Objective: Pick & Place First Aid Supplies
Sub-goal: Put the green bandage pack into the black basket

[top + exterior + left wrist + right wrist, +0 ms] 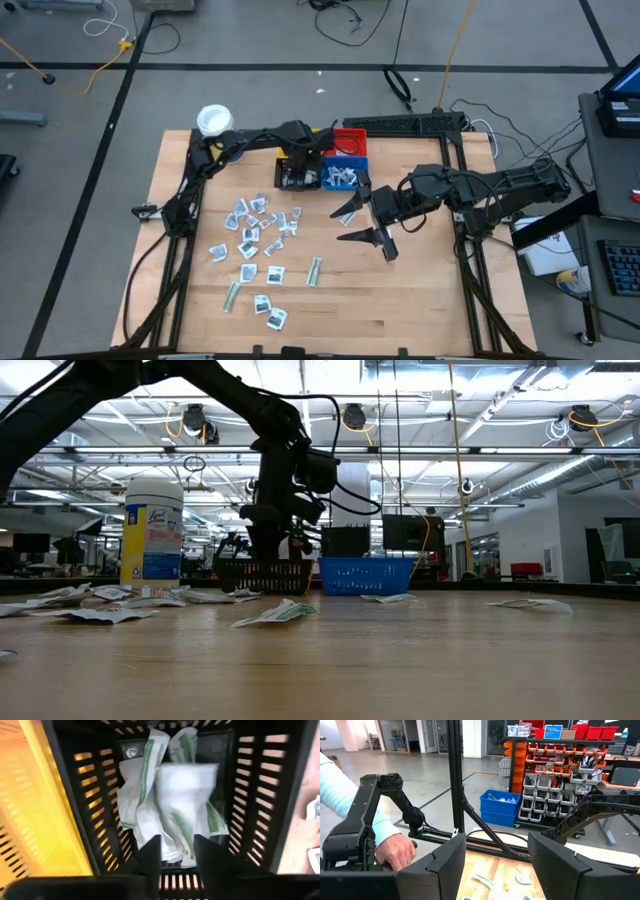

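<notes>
Several green-and-white first aid packets (170,805) lie crumpled in the black bin (250,795), which stands at the table's far middle (296,180). My left gripper (179,857) points down into this bin (265,575), open, its fingertips on either side of the nearest packet's end. Many more white packets (255,225) lie flat on the wood, left of centre. My right gripper (362,222) hangs level above the table's middle, open, with nothing between its fingers (497,865). My left gripper stands over the packets in the black bin, fingers pointing down. The end of one packet (176,851) lies between the fingertips, resting on the others in the bin. Whether a finger touches it I cannot tell.
A yellow bin (45,820) stands beside the black one. A blue bin (345,178) holding packets and a red bin (350,140) stand to its right. A white-lidded jar (214,120) is at the far left corner. A person's hand (395,852) rests beyond the table.
</notes>
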